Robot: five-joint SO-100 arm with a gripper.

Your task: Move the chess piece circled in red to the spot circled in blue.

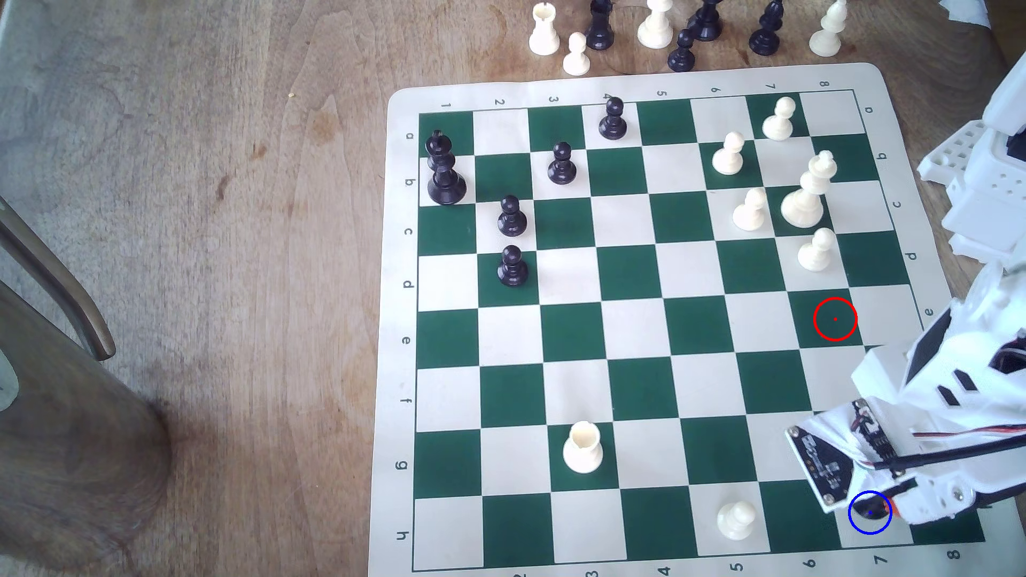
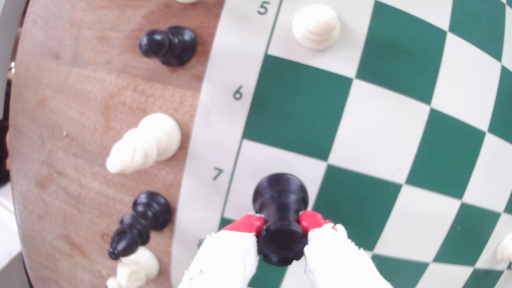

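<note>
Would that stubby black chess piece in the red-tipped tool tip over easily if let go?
Probably not: the chess piece has a wide round base under a short, thick body. It looks rigid, so the tool, pinched on its narrow waist, shouldn't deform it. Its glossy surface might slip a little.

White arm [image 1: 955,399] reaches in from the exterior view's right, over the board's [image 1: 627,333] lower right corner. Gripper [image 1: 883,502] sits at the blue ring [image 1: 870,512] on the cream square in row h, column 7. A dark piece [image 1: 867,506] shows inside the ring, mostly hidden by the gripper; jaw state unreadable. Red ring [image 1: 835,319] on a green square in row e, unoccupied. White pawn [image 1: 736,520] in row h, column 5.
</note>
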